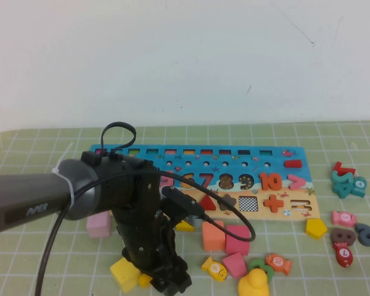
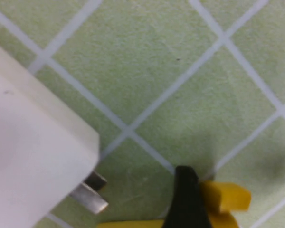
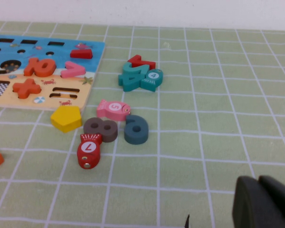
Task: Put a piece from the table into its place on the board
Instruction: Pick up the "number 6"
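The board (image 1: 277, 154) lies at the back of the table, with its left part behind my left arm. It also shows in the right wrist view (image 3: 92, 52). My left gripper (image 1: 171, 282) is down at the cloth near the front edge, beside the larger yellow cube (image 1: 124, 273). In the left wrist view one black fingertip (image 2: 185, 190) rests against the small flat yellow piece (image 2: 225, 197) lying on the cloth. The other finger is out of view, so the gripper looks open. My right gripper (image 3: 259, 194) is shut and empty above bare cloth, and is not in the high view.
In front of the board lie a pink block (image 1: 98, 225), an orange block (image 1: 213, 235), a pink block (image 1: 237, 239), a yellow duck (image 1: 254, 285) and an orange fish (image 1: 277, 264). On the right are a yellow pentagon (image 1: 316, 228), teal numerals (image 1: 348, 184) and several small pieces (image 1: 348, 237).
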